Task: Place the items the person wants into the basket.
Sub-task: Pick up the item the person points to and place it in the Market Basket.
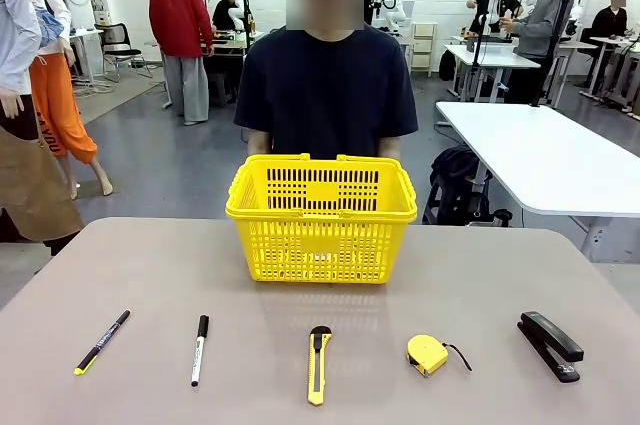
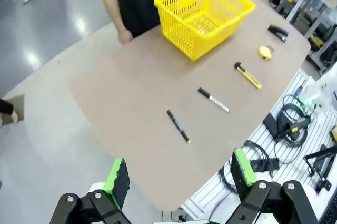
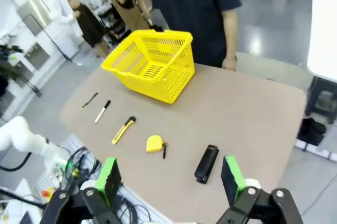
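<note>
The yellow basket [image 1: 321,221] [image 2: 204,13] [image 3: 151,64] stands at the table's far middle, right in front of the person [image 1: 327,85] in a dark navy T-shirt. Along the near edge lie the black pen with a yellow tip [image 1: 101,342] [image 2: 178,126] [image 3: 89,100], the yellow-and-black utility knife [image 1: 318,363] [image 2: 248,75] [image 3: 123,130] and the small yellow tape measure [image 1: 428,354] [image 2: 265,51] [image 3: 155,144]. My left gripper [image 2: 179,179] hangs open high over the table's left end. My right gripper [image 3: 169,178] hangs open above the right end. Both hold nothing.
A white marker with a black cap [image 1: 199,349] [image 2: 213,99] [image 3: 102,111] lies between pen and knife. A black stapler [image 1: 549,344] [image 2: 277,32] [image 3: 206,163] lies at the right end. The tan table [image 1: 320,305] has bare room around the basket. Cables lie below the near edge [image 2: 287,124].
</note>
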### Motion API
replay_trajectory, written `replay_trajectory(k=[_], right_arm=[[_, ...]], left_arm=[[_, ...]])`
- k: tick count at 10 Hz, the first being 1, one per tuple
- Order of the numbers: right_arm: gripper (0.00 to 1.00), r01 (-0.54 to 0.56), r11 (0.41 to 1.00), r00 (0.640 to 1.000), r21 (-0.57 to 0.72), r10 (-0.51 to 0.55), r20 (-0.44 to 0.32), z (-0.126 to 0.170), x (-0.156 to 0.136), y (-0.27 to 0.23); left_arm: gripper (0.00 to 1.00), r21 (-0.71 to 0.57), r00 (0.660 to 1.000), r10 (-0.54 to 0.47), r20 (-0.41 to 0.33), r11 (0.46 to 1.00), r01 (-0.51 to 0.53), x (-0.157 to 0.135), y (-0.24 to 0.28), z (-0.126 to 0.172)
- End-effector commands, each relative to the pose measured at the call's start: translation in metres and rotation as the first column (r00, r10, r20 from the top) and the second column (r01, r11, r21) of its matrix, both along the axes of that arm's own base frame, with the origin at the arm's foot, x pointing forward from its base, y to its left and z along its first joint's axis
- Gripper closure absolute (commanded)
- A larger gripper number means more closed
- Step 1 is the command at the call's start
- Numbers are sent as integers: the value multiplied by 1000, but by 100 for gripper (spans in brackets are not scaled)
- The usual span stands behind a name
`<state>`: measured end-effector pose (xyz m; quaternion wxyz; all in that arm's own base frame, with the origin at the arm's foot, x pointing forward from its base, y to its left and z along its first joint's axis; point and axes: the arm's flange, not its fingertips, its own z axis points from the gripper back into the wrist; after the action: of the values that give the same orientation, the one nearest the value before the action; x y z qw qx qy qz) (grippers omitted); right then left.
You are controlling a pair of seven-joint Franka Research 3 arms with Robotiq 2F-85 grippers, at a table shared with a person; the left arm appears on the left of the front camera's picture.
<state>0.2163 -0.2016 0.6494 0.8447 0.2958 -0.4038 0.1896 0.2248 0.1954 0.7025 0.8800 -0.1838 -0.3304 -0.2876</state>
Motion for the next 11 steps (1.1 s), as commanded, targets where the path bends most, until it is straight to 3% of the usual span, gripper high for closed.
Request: replay_trajectory(k=[1,4,5,11], right_arm=[[0,-18,997,1000,-81,18,-6,15,-22,-4],[0,-20,992,999,-124,14,-49,34,-43,-5],[0,-15,997,1000,-77,14,-9,30,-37,-4],[0,-15,997,1000,-77,14,-9,30,-37,-4]], left_arm=[[0,34,1000,8,11,999,-8,-13,9,5],[0,25,999,51,17,998,-51,-23,21,5],[0,6,999,40,6,999,-40,-19,14,7],[0,6,999,40,6,999,-40,-19,14,7]])
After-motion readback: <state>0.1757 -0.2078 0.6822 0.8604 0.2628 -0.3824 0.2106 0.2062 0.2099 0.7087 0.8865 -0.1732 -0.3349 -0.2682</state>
